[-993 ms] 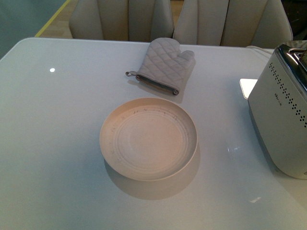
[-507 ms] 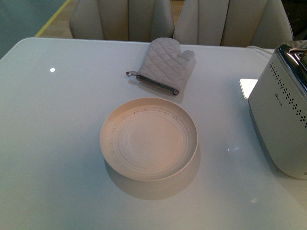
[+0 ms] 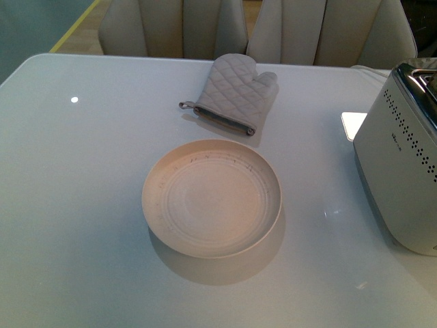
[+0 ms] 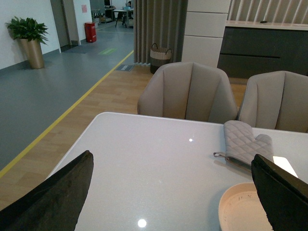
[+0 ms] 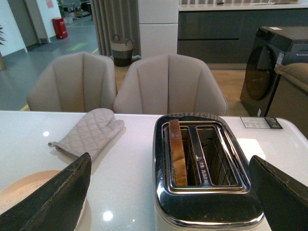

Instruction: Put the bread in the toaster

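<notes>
The bread (image 5: 177, 153) stands upright on edge inside the toaster (image 5: 206, 182), in the slot nearer the oven mitt (image 5: 89, 131); its brown crust shows just above the chrome top, and the second slot beside it holds nothing visible. The toaster sits at the right edge of the white worktop (image 3: 82, 205) in the front view, where only its perforated side and part of its top are in frame. A round cream plate (image 3: 212, 198) lies near the middle of the worktop, well apart from the toaster, and nothing rests on it. The quilted grey oven mitt lies flat beyond the plate, near the far edge, with two upholstered chairs (image 4: 187, 91) behind it. The left end effector (image 4: 168, 197) is open: its two dark fingers (image 4: 53, 195) stand wide apart above the worktop and hold nothing. The right end effector (image 5: 168, 192) is likewise open (fingers spread to either side of the toaster, touching neither it nor the bread). Neither arm appears in the front view.
</notes>
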{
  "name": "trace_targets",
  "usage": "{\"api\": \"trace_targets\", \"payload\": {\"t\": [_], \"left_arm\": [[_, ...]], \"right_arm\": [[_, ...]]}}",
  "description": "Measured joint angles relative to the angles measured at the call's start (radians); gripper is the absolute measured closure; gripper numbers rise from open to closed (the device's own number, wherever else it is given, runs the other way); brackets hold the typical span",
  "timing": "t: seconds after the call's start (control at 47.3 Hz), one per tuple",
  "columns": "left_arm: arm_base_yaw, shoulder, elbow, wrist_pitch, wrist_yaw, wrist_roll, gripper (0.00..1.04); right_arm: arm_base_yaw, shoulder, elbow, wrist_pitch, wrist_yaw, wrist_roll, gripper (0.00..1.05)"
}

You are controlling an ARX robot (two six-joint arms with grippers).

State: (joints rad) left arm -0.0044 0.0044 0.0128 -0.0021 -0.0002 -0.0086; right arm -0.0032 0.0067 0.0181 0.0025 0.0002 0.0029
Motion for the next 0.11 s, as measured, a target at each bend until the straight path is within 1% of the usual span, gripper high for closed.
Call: {"api": "trace_targets", "payload": {"t": [0.106], "left_arm": [[0.000, 0.000, 0.000, 0.000, 0.000, 0.000, 0.07]], "right_arm": [[0.000, 0.000, 0.000, 0.000, 0.000, 0.000, 0.09]]}}
